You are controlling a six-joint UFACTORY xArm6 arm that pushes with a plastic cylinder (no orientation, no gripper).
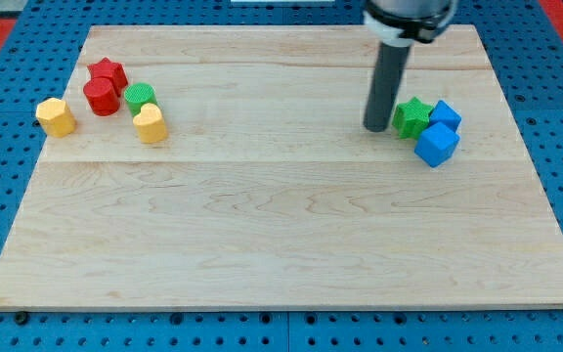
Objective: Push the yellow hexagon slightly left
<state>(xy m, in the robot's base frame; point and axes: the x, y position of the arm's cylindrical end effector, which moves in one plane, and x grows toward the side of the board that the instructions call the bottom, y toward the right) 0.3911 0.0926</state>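
The yellow hexagon (56,116) lies at the board's left edge, in the upper part of the view. My tip (376,127) stands far to its right, touching or just left of the green star (412,117). The whole width of the board's middle lies between my tip and the hexagon.
Near the hexagon are a red star (108,72), a red cylinder (101,96), a green cylinder (140,97) and a yellow heart-like block (150,124). Two blue blocks (437,144) (446,115) sit right of the green star. The wooden board (281,235) rests on a blue pegboard.
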